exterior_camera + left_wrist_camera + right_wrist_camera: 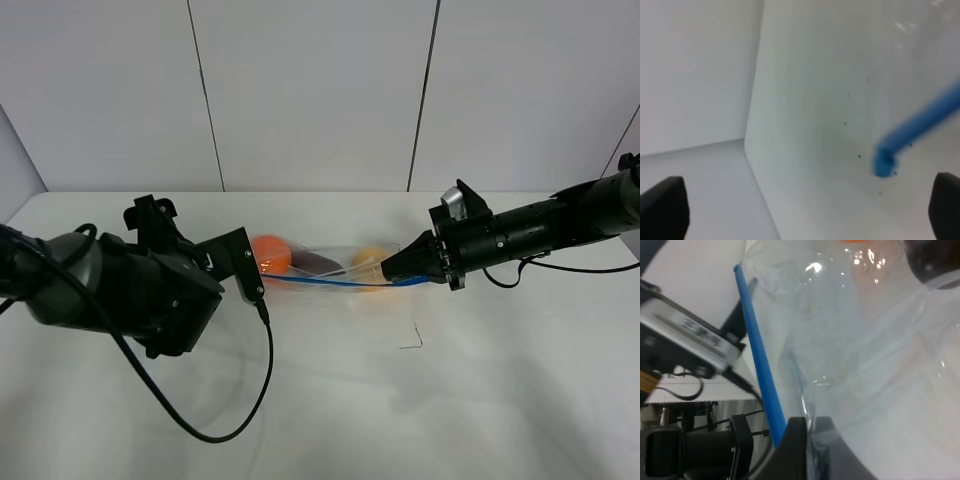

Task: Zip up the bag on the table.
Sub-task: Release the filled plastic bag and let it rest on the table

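**Between two pincers: bag clamped at one end only**

On the white worktop (430, 400), toward its far middle, the bag (335, 268) lies stretched between the two arms. Its blue strip (330, 283) runs along the near edge. Through the clear plastic an orange item (270, 252), a dark item (318, 262) and a yellow item (368, 258) show in a row.

At the bag's right end, the right pincer (388, 270) is clamped together on the plastic just beside the strip. Its wrist view shows the film crumpled into the closed tips and the strip running away from them.

At the bag's left end, the left pincer (250, 268) stands with its fingers wide apart. In its wrist view the strip's end sits between the two tips, nearer one of them (the view is blurred), touching neither. From above, this pincer sits close against the bag's orange end, and whether the two touch there cannot be made out.
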